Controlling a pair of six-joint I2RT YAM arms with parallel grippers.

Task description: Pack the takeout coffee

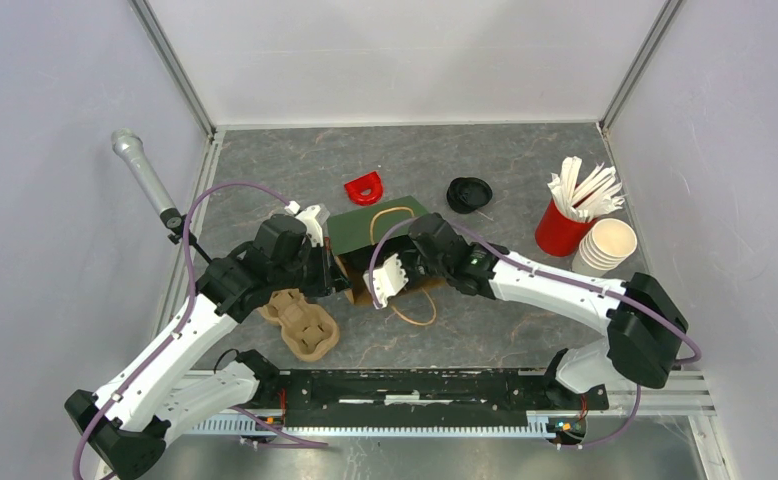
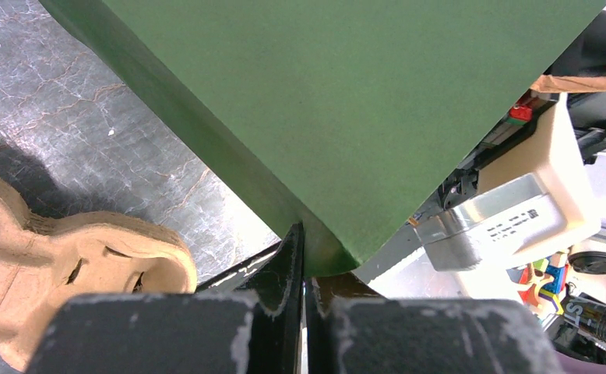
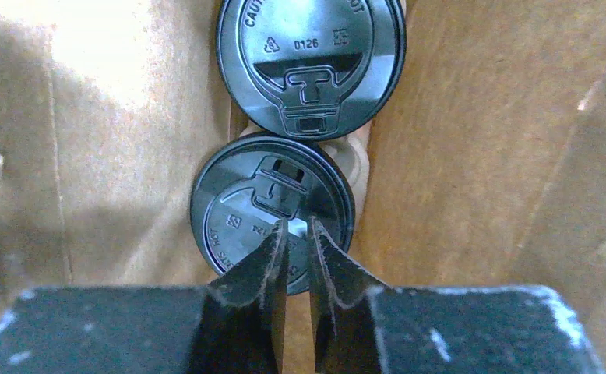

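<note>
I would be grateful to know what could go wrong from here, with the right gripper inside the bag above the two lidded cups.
1. The right gripper hangs close over the nearer cup's lid, fingers nearly together; lifting out could snag the lid and tip that cup into the farther cup.
2. The left gripper is shut on only the green bag at its edge; if the paper slips, the mouth may collapse around the right gripper.

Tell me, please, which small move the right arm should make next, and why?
Probably lift the right gripper straight up out of the green bag. The far cup and near cup, both lidded, already stand inside. Its fingers are nearly closed on nothing, and the left gripper pinches the bag's edge.
</note>
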